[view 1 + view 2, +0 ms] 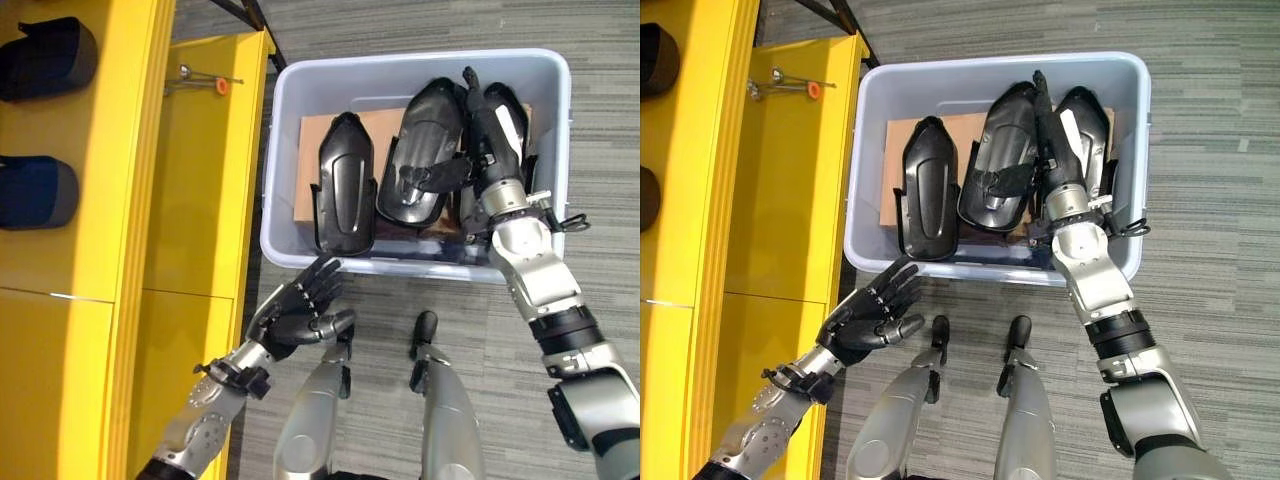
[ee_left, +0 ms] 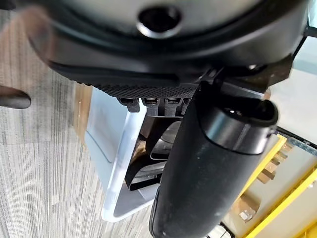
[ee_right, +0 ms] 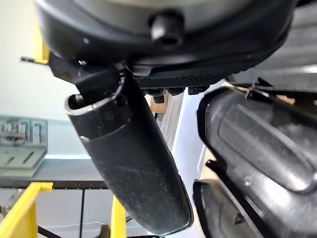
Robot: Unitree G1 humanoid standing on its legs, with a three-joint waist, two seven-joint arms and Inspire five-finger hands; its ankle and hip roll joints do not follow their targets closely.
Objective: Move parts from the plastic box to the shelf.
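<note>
A pale blue-grey plastic box (image 1: 290, 120) stands on the carpet and holds three glossy black shell-shaped parts: a left one (image 1: 345, 185), a middle one (image 1: 425, 150) and a right one (image 1: 512, 110). My right hand (image 1: 490, 135) reaches into the box between the middle and right parts. Its fingers are straight and its thumb lies across the middle part's near end. The right wrist view has its thumb (image 3: 129, 163) beside a black part (image 3: 262, 144). My left hand (image 1: 300, 305) hovers open just outside the box's near wall. The yellow shelf (image 1: 150, 200) stands to the left.
On the shelf lie a black part (image 1: 45, 55) and a dark blue one (image 1: 35, 190). A small metal piece with an orange tip (image 1: 210, 82) rests on the lower yellow ledge. A brown cardboard sheet (image 1: 310, 140) lines the box floor. Grey carpet surrounds the box.
</note>
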